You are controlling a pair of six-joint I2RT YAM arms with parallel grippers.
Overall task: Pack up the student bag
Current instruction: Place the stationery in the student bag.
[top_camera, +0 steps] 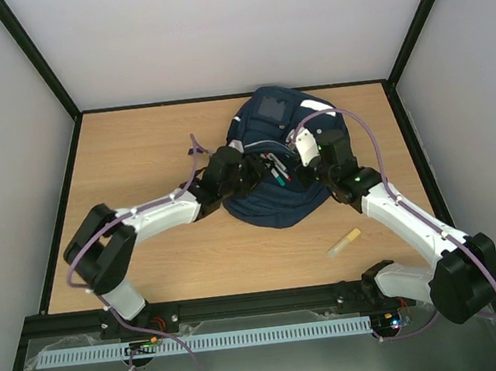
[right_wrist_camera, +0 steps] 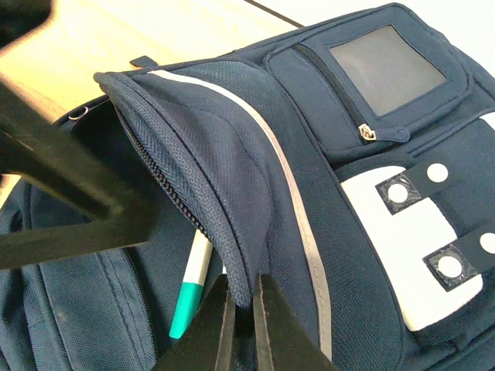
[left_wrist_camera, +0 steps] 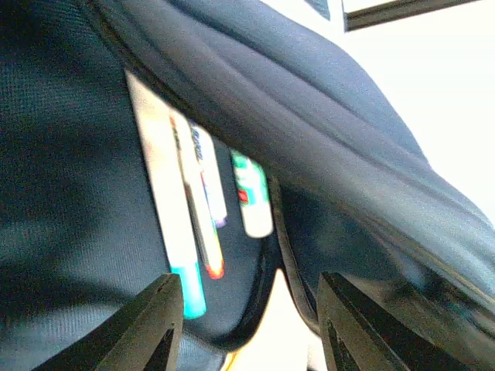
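Observation:
The student bag lies on the table, navy with white patches, its main opening held up. My right gripper is shut on the zip edge of the bag's flap and lifts it; from above this gripper is at the bag's right side. Several markers lie in the opening. The left wrist view shows them close: a teal-tipped marker, an orange-tipped one and a green-labelled one. My left gripper stands open just before them with nothing between its fingers.
A pale yellow stick lies on the wooden table to the right of the bag, near my right arm. Black frame posts and white walls border the table.

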